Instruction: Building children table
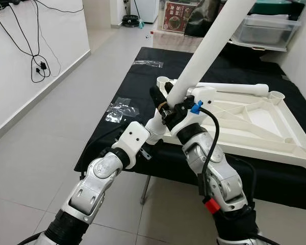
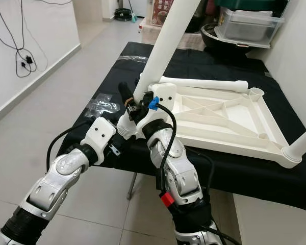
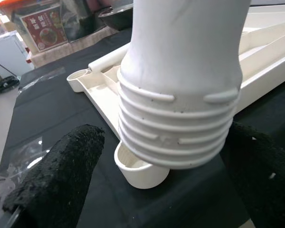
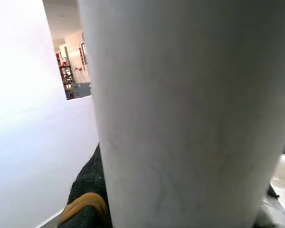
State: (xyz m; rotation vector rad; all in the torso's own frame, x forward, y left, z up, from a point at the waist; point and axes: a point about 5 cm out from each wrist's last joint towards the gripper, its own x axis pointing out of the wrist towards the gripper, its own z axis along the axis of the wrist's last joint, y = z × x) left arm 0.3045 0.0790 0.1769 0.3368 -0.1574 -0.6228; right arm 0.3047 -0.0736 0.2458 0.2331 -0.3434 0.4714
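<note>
The robot's 2 silver arms reach up from the bottom and meet at the near edge of a black table. Both grippers are at 1 long white table leg, which leans up and away to the right.

The left gripper is at the low end of the leg. Its 2 black fingers sit on each side of the ridged screw end, open, with a gap beside it, not squeezing it. That screw end hangs just above a round white socket at the near left corner of the tabletop.

The right gripper is just above the left one on the same leg. Its fingers wrap the smooth white tube and press on it, with an orange band on 1 finger.

Behind the grippers lies the white tabletop, upside down on the black table, ribs showing. Another white leg lies along its far edge. On the right, 1 more leg stands in a corner socket.

Clear plastic bags lie on the left part of the black table. Further back are a clear storage box and black cables hanging on the white wall.
</note>
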